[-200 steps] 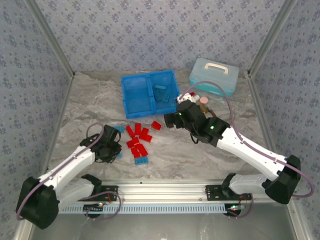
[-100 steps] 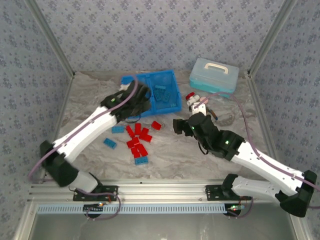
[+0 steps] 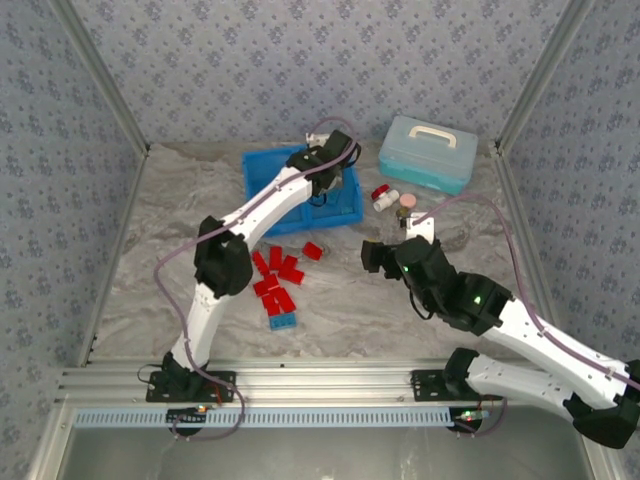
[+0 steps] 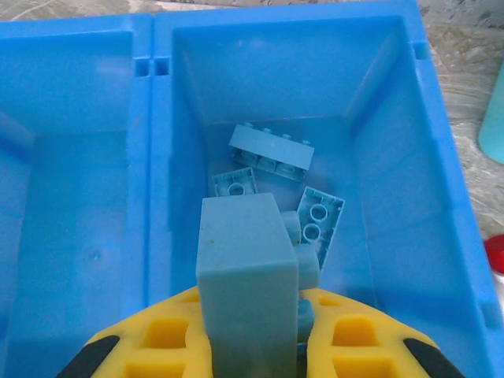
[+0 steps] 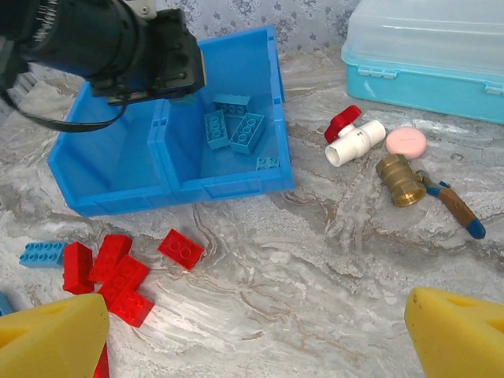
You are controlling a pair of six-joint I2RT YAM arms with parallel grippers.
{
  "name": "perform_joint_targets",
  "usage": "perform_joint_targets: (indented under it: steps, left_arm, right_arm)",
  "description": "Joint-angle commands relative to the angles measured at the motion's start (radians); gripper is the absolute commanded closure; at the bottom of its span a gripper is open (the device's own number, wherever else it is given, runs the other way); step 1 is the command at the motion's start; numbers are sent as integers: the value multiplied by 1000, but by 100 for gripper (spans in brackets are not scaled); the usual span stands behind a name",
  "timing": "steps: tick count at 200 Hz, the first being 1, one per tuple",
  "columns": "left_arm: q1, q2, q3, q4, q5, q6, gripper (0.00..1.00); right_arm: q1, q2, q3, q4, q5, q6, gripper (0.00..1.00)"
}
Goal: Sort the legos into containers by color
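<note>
One light blue brick (image 4: pixel 240 260) is clamped in your left end effector (image 4: pixel 250 335); the yellow fingers (image 4: pixel 169 342) press in on either side of it, and it stands upright in the grip.

You are hanging over the right-hand compartment (image 4: pixel 394 157) of the blue bin (image 4: pixel 153 118). Below the held brick, several light blue legos (image 4: pixel 272 150) lie loose on that compartment's floor; one rests on its long side, and two show their hollow undersides.

From above, your left arm (image 3: pixel 265 200) stretches long across the surface (image 3: pixel 170 220), its wrist right over the bin.

Your right end effector (image 5: pixel 253 335) has its jaws spread wide apart; it hovers high over bare marble, well short of the bin.

On the surface, a cluster of red legos (image 3: pixel 275 283) sits near the bin's front wall. A single red brick (image 3: pixel 313 250) lies just apart from the cluster, on the bin side; one blue brick (image 3: pixel 283 321) touches the cluster's near edge. Another blue brick (image 5: pixel 43 252) lies just left of the red ones in the right wrist view.

Off to the right stands a pale teal case (image 3: pixel 428 152) with a white handle. In front of it lie a white valve with a red handle (image 5: pixel 354 138), a pink disc (image 5: pixel 405 142) and a brass fitting (image 5: pixel 398 169), close together.
</note>
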Motion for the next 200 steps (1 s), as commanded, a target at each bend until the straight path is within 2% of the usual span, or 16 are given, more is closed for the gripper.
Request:
perform_joint_targets:
  steps: [1,16,37,73,102,110,131,155,200]
  left_arm:
    - [9,72,100,-5,42,78,90]
    - [9,119,144,1,80,80,87]
    - [10,154,173,12,99,73,75]
    - [6,112,191,-12,142,44,61]
    - [0,31,191,-36,141,45,34]
    - [1,5,186,-43,143,47,31]
    - [0,-82,162,-76,140,53,31]
    - [-3,-272,-20,-63,109,28,31]
    - [28,-772,-680,65,-7,-132,29]
  right_arm:
    - [11,-14,-13,-32,42,33,1]
    - [14,-13,-3,-36,42,33,1]
    - [18,-16,16,-71,50,33,1]
    - [26,-21,27,-85,56,33,1]
    - [33,-20,33,-76,55,59,1]
    - [34,-19,36,-72,55,60,1]
    - [37,-18,42,-68,61,58,1]
    - [37,-13,37,-69,74,56,0]
    - [40,-3,11,-55,76,62,0]
